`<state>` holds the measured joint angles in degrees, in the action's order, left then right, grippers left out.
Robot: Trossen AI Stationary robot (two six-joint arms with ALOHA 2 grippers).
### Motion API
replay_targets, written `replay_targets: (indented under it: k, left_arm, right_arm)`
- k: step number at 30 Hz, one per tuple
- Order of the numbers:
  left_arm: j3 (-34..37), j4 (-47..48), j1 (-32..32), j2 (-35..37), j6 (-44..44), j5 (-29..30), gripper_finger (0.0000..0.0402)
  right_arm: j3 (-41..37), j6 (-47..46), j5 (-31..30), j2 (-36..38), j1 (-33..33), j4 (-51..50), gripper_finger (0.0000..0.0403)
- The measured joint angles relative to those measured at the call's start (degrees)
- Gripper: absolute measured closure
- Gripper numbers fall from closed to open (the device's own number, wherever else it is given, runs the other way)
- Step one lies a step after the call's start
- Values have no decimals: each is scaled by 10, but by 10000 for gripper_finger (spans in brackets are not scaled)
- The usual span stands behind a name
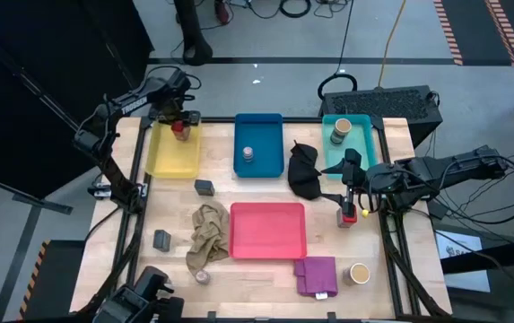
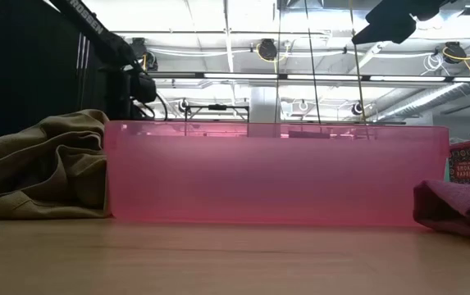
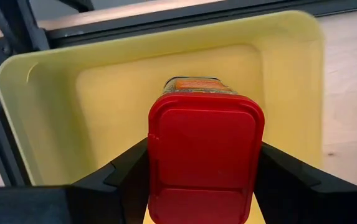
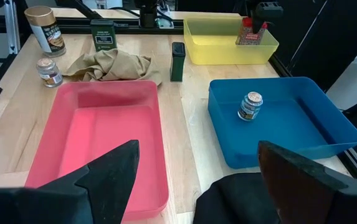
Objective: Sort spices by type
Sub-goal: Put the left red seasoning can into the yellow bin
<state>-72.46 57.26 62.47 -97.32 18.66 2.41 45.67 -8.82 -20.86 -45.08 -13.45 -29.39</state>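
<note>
Two red spice tins, two dark grey tins [image 1: 204, 187] [image 1: 161, 240], two silver round tins [image 1: 248, 154] [image 1: 202, 276], two tan jars [image 1: 341, 129] [image 1: 359, 273] — plus four trays [image 1: 268, 251] and three cloths [image 1: 206, 231].

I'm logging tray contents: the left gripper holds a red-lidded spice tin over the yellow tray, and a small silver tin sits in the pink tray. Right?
Not quite. The small silver tin sits in the blue tray, as the high view shows; the pink tray holds nothing. The rest stands: the left gripper grips the red-lidded spice tin over the yellow tray.
</note>
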Motion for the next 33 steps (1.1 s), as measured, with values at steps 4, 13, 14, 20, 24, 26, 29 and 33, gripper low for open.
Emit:
replay_targets:
  k: [4, 13, 14, 20, 24, 26, 29, 33]
  left_arm:
    - [13, -13, 2, 0, 0, 2, 173]
    - [20, -25, 2, 0, -1, 11, 160]
    - [20, -26, 2, 0, -6, 11, 159]
    - [20, -29, 2, 0, -12, 11, 156]
    - [20, -28, 2, 0, -12, 11, 155]
    - [20, -28, 2, 0, -12, 11, 155]
    - [20, -28, 2, 0, -11, 11, 154]
    - [20, -28, 2, 0, -11, 11, 154]
  right_arm:
    - [0, 0, 0, 0, 0, -2, 93]
    - [0, -2, 0, 0, 0, -2, 93]
    - [0, -2, 0, 0, 0, -2, 93]
    - [0, -10, 0, 0, 0, -9, 93]
    - [0, -10, 0, 0, 0, -9, 93]
    - [0, -10, 0, 0, 0, -10, 93]
    - [0, -10, 0, 0, 0, -9, 93]
    - [0, -10, 0, 0, 0, -9, 93]
